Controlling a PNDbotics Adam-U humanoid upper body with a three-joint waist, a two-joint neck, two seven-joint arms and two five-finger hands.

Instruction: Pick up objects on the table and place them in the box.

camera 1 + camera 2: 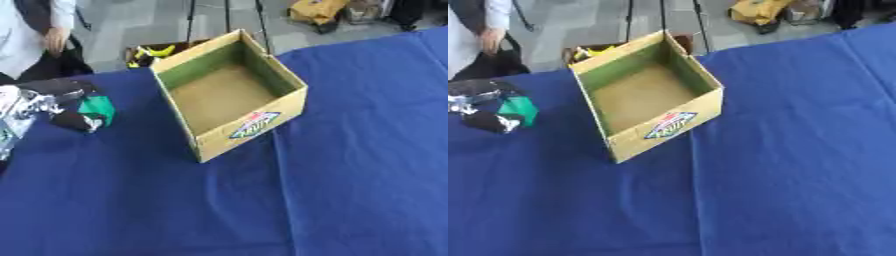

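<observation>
My left hand (61,107) has its fingers spread round a green object (98,107), box (262,75) just to its right, empty inside.

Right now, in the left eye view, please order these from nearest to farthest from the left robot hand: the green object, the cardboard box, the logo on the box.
1. Green object: within the left robot hand, at the left edge.
2. Cardboard box: centre; its left wall comes next.
3. Logo: on the box's front wall, farthest right.
</observation>
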